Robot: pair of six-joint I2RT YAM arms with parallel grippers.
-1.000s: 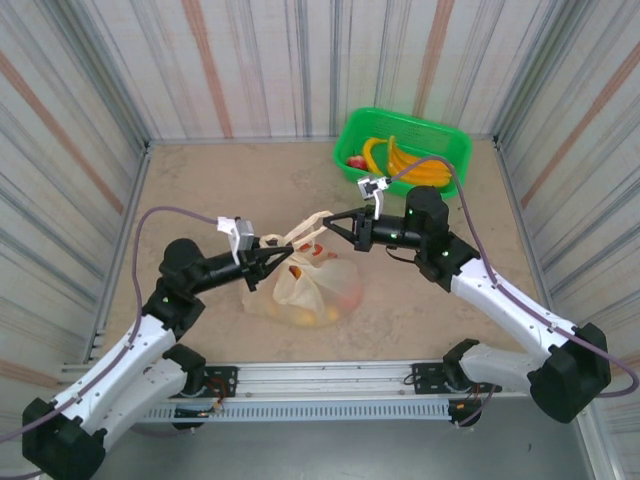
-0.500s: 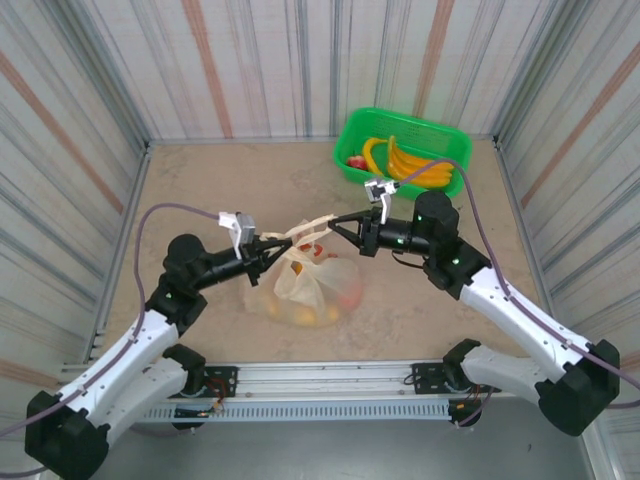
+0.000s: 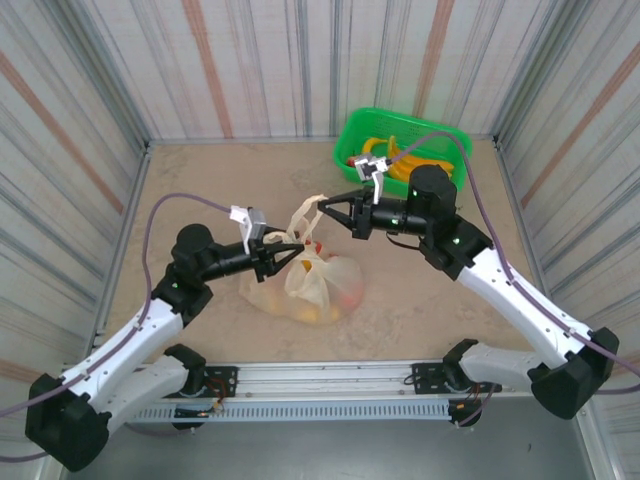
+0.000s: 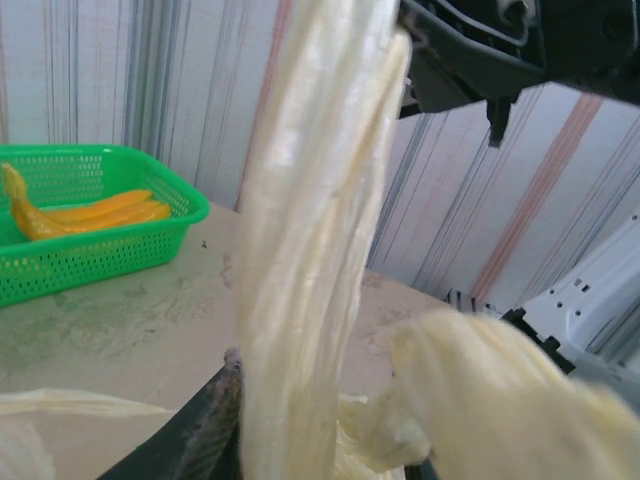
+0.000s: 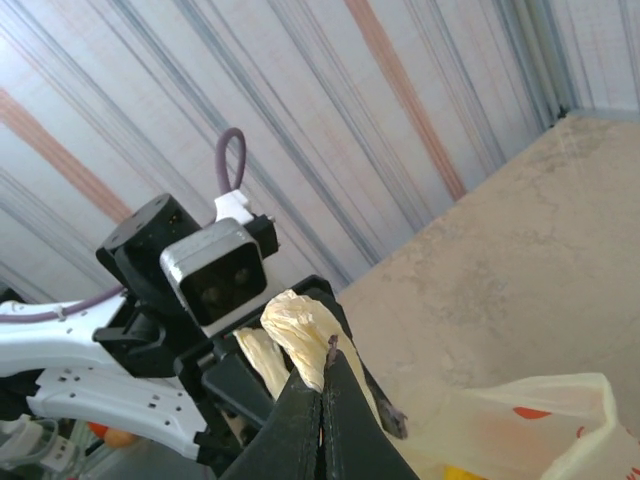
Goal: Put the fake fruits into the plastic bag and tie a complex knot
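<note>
The plastic bag (image 3: 318, 288) lies on the table between the arms, with fake fruits (image 3: 343, 291) showing red, orange and yellow through it. My right gripper (image 3: 326, 206) (image 5: 326, 345) is shut on a handle loop (image 3: 304, 213) and holds it up above the bag. My left gripper (image 3: 292, 254) (image 4: 320, 420) sits low at the bag's mouth, jaws apart, with the taut pale handle strip (image 4: 310, 200) running up between them. A blurred bunch of handle (image 4: 480, 390) lies right of that strip; I cannot tell whether it is a knot.
A green basket (image 3: 455, 138) (image 4: 150, 245) stands at the far right with yellow bananas (image 3: 420, 165) (image 4: 90, 210) and a red fruit (image 3: 355, 160) in it. Striped walls close the table on three sides. Bare tabletop lies left of the bag and behind it.
The right gripper has lifted the handle loop higher and a little farther back. The left gripper's jaws have come apart around the strip, and its arm has edged toward the bag.
</note>
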